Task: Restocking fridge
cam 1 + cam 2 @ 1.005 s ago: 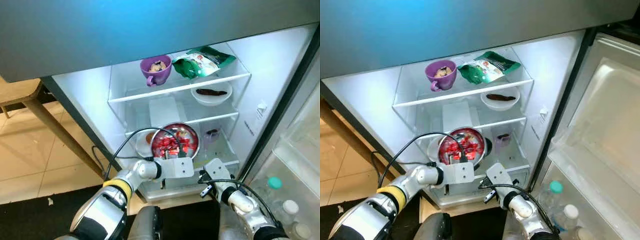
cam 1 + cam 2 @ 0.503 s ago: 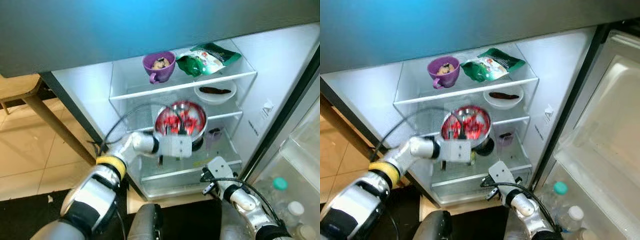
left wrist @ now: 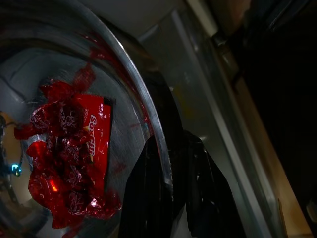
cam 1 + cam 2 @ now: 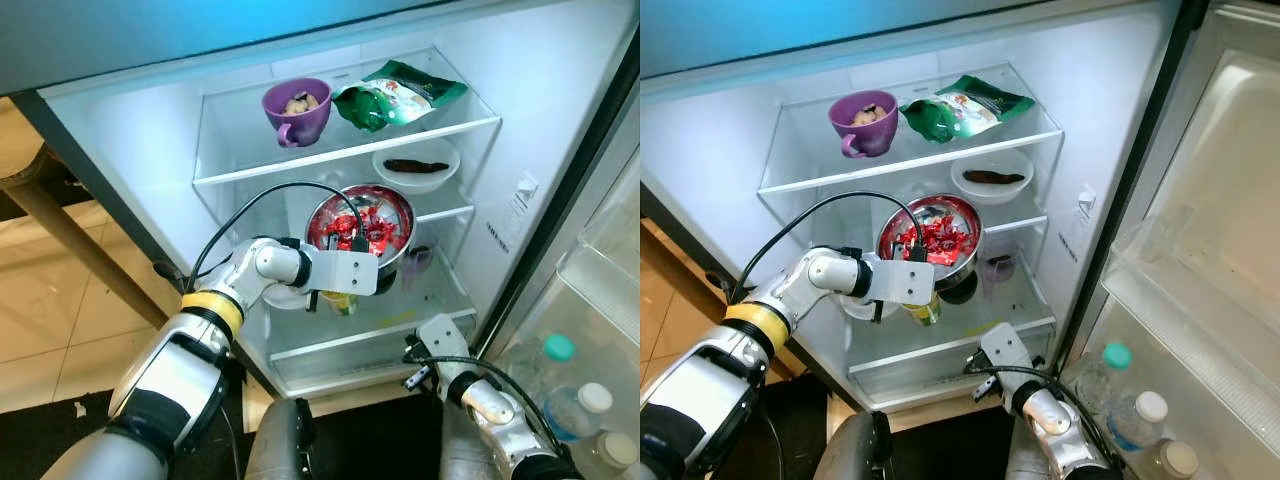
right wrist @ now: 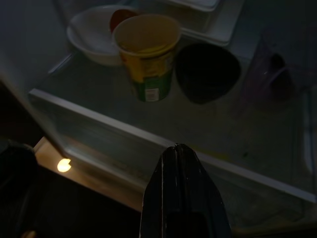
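Open fridge [image 4: 150, 170], interior lit. The left gripper [image 3: 171, 193] clamps the rim of a steel bowl [image 4: 360, 232] of red-wrapped candies [image 4: 352, 228], holding it inside the fridge at the height of the middle glass shelf [image 4: 445, 213], just below a white dish [image 4: 416, 165]. On the shelf beneath the bowl stands a yellow cup [image 5: 147, 54]. The right gripper [image 5: 181, 158], fingers pressed together and empty, sits low before the fridge's bottom shelf edge.

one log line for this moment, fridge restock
left gripper: shut on steel bowl rim, inside fridge | bowl: red candies | right gripper: shut, idle below
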You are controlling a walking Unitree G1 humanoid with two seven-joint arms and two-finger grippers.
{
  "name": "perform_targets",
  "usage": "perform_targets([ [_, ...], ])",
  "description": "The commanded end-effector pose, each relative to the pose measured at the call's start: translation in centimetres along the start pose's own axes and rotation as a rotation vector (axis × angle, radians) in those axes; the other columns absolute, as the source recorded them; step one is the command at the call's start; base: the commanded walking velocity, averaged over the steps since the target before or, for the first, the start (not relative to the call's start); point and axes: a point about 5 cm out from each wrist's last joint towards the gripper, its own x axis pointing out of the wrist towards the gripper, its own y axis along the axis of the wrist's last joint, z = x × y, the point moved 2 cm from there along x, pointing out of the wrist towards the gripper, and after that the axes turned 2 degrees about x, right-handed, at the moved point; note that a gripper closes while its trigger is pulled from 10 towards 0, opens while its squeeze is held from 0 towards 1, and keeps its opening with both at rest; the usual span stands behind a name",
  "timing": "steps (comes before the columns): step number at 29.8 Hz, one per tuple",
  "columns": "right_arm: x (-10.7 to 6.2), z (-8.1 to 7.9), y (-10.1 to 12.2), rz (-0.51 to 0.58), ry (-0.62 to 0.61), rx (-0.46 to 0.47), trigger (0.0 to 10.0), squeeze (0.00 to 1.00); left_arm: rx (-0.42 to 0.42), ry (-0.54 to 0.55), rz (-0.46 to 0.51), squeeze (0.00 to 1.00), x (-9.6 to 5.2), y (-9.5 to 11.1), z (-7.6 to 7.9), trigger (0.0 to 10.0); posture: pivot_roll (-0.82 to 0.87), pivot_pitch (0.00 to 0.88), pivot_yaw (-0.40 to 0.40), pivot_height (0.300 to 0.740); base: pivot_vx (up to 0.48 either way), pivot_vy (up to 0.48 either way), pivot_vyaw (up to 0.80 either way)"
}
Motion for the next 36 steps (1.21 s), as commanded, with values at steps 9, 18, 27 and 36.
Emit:
perform_targets([
  [9,-0.3,-0.4,0.5,0.045,0.004,0.011,10.0,0.0,-0.034,0.11,-0.165,0.0,-2.6,-2.3,-2.9,10.0,-0.13,0.131,0.13,0.547,0.0,0.0,0.0],
  [18,-0.6,-0.8,1.7,0.112,0.016,-0.002,10.0,0.0,-0.074,0.208,-0.292,0.0,-4.0,-4.0,-4.4,10.0,-0.15,0.166,0.139,0.547,0.0,0.0,0.0],
  [27,-1.4,-0.5,6.8,0.335,0.059,-0.049,10.0,0.0,-0.14,0.298,-0.429,0.0,-6.1,-6.2,-5.1,10.0,-0.16,0.175,0.14,0.547,0.0,0.0,0.0],
  [36,-2.4,-0.6,11.0,0.453,0.15,-0.069,10.0,0.0,-0.187,0.37,-0.493,0.0,-7.9,-7.6,-5.4,10.0,-0.17,0.168,0.135,0.547,0.0,0.0,0.0],
])
